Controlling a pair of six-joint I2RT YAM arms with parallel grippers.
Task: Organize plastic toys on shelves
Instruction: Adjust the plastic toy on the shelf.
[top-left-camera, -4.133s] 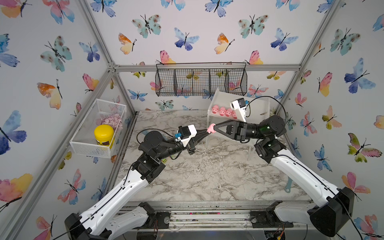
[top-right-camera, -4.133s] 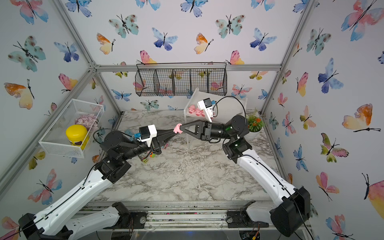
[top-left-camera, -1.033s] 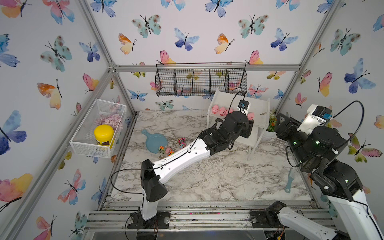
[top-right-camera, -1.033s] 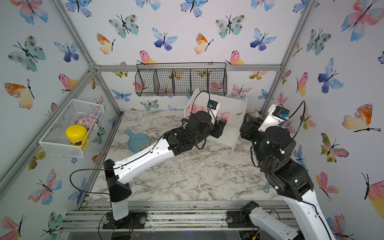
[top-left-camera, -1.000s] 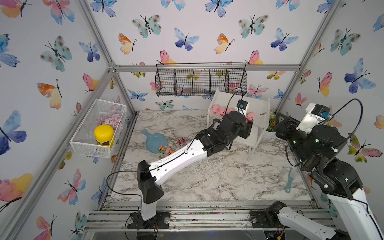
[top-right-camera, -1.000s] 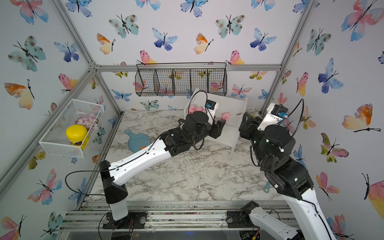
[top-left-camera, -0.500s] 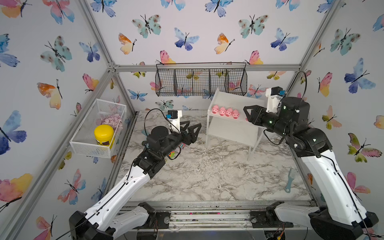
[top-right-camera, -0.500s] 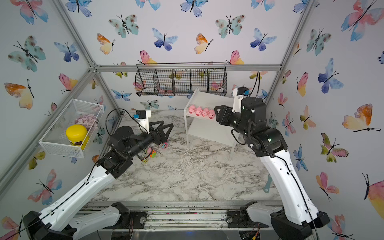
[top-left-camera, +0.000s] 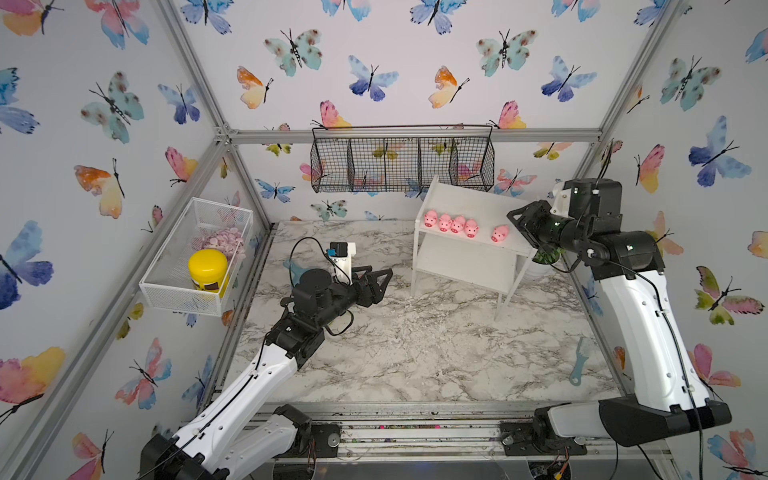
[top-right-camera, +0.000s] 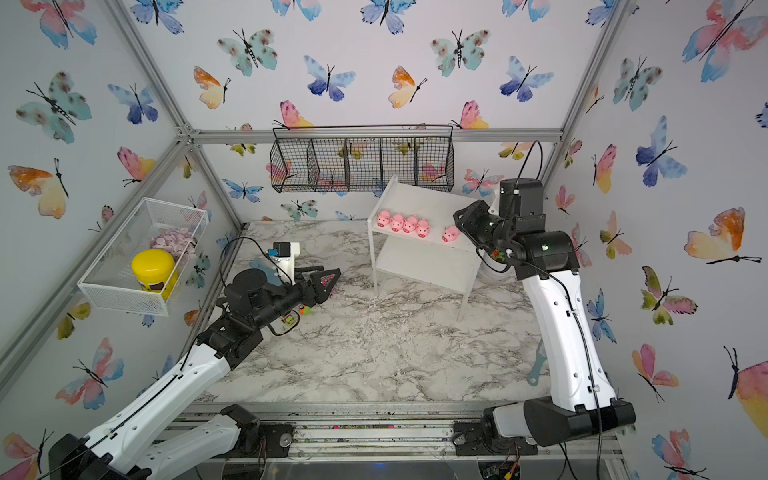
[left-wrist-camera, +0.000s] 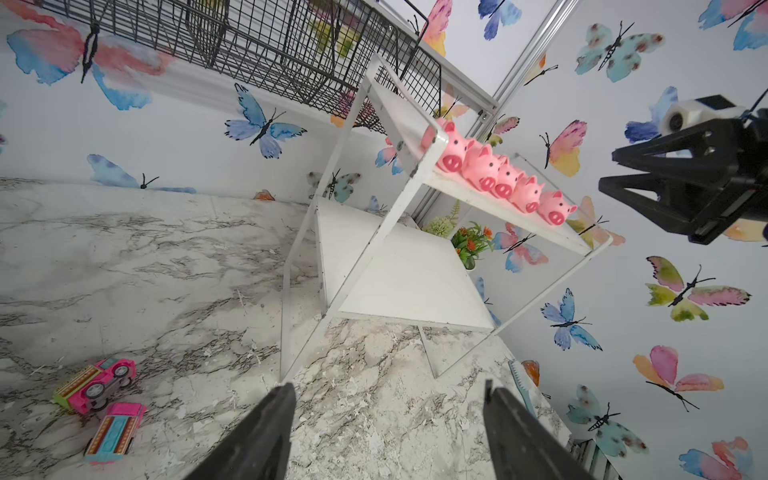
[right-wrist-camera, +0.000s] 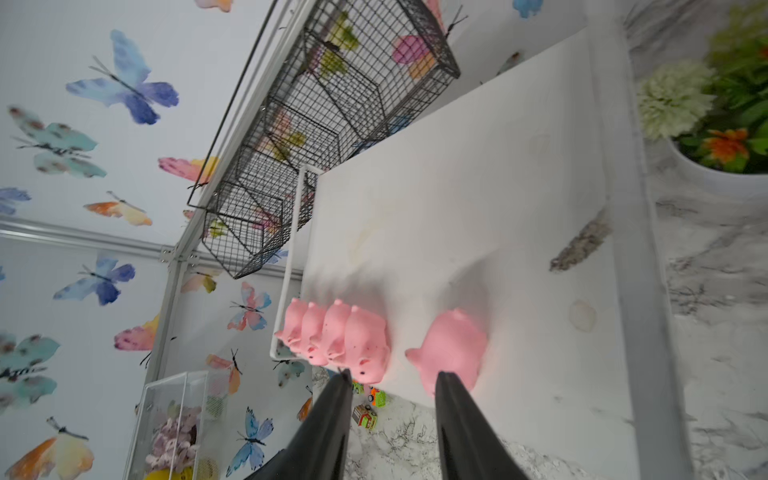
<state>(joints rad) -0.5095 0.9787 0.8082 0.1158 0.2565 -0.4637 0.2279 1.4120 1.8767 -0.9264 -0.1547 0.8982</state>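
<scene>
Your left gripper (left-wrist-camera: 386, 399): wide, empty, above the bench (top-left-camera: 415, 353) | your right gripper (right-wrist-camera: 392, 374): narrower gap, empty, tips beside lone pig (top-left-camera: 500, 233) | four pigs (top-left-camera: 451, 223) rowed along shelf (top-left-camera: 469, 203) top's front edge | trucks (left-wrist-camera: 97, 382) on bench

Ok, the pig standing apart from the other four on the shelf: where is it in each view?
In a top view: lone pig on the shelf, upper board, between the four-pig row and the right gripper.
In a top view: same place.
Left wrist: end of the pig line nearest the right gripper.
Right wrist: just past the gripper's fingertips.
Shared landmark: black wire basket above the shelf.
</scene>
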